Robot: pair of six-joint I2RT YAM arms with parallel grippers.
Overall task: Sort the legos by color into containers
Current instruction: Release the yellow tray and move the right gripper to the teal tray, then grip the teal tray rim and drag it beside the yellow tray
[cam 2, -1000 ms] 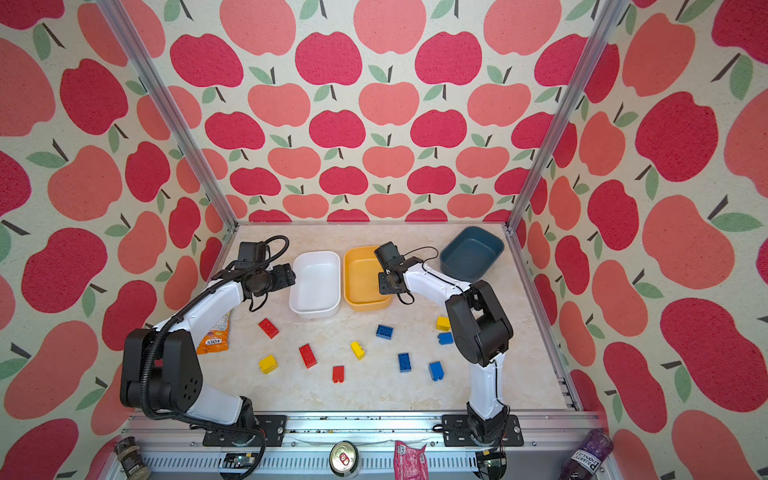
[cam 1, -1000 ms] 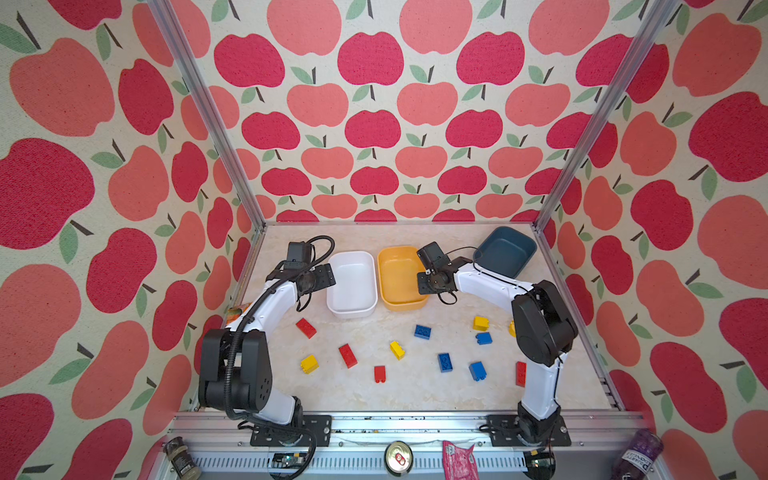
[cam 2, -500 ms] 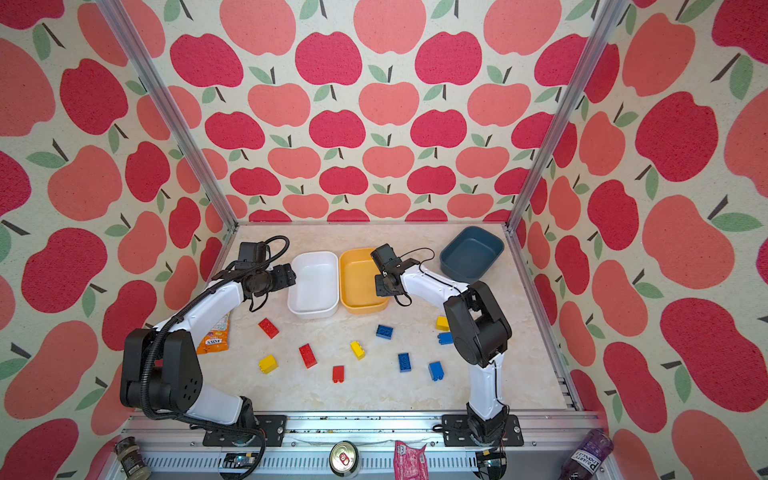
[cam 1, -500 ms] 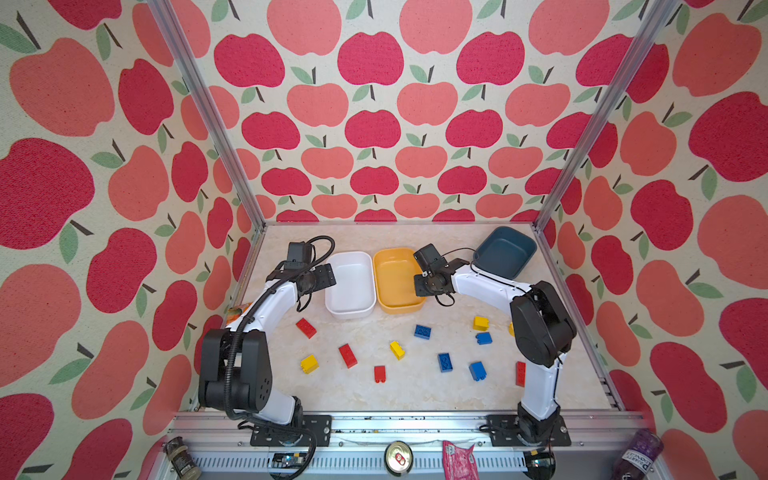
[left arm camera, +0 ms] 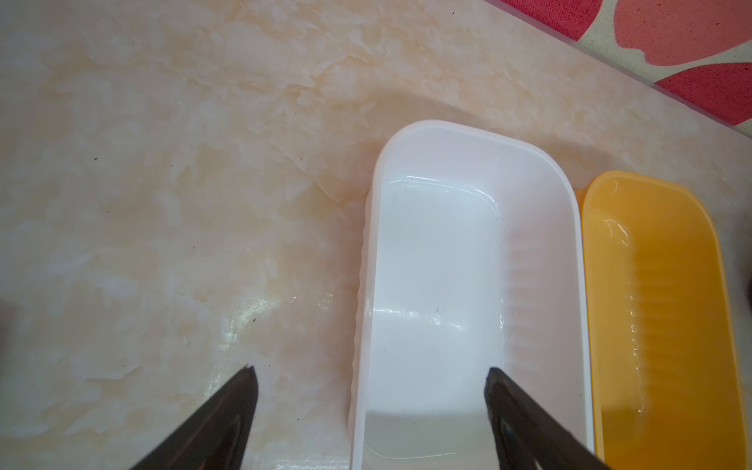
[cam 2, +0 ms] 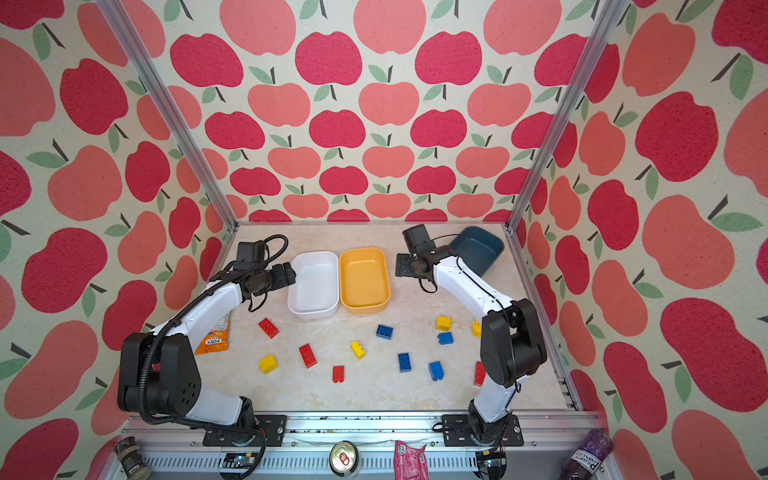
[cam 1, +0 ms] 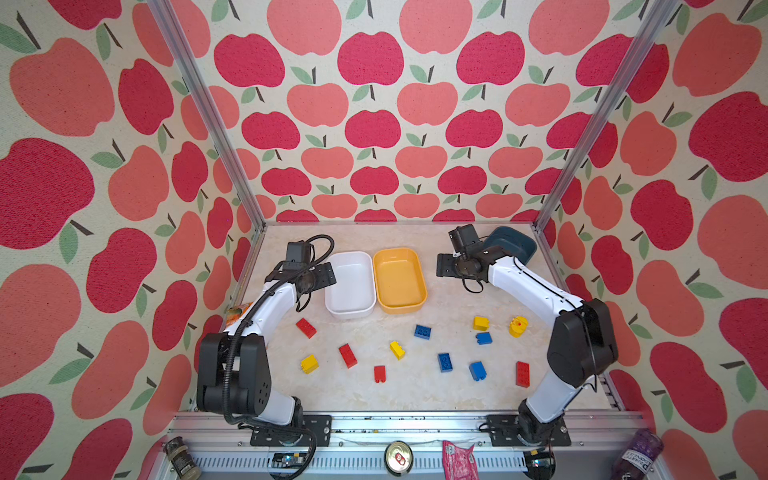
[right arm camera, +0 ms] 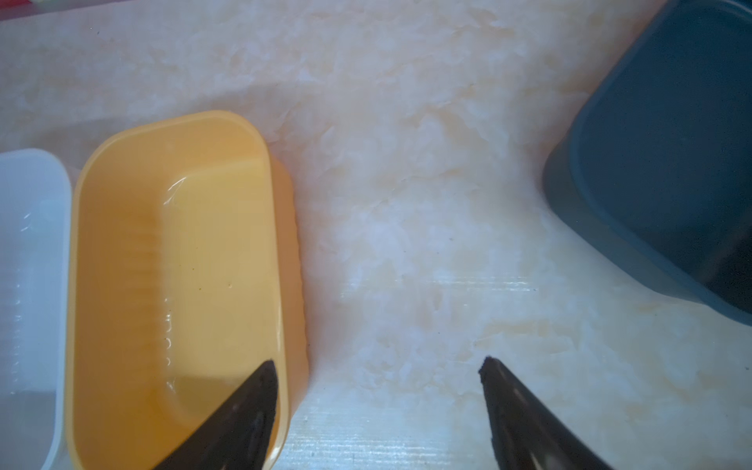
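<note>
place: robot lab test cell | evidence: aluminium frame posts (cam 1: 208, 112), apple-print walls (cam 1: 374, 124), marble-look tabletop (cam 1: 415, 386)

Upside-down lettering on purple bottle label (cam 1: 638, 459), orange packet (cam 2: 212, 338), neither legible

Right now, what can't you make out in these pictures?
- Dark blue tub: part behind the right arm, both top views; cut by the edge, right wrist view.
- Orange packet: mostly behind the left arm, a top view.
- Round yellow lego: half behind the right elbow, a top view.

top views overlook all from above; close wrist views share the yellow tub (left arm camera: 659, 325) (right arm camera: 183, 264).
</note>
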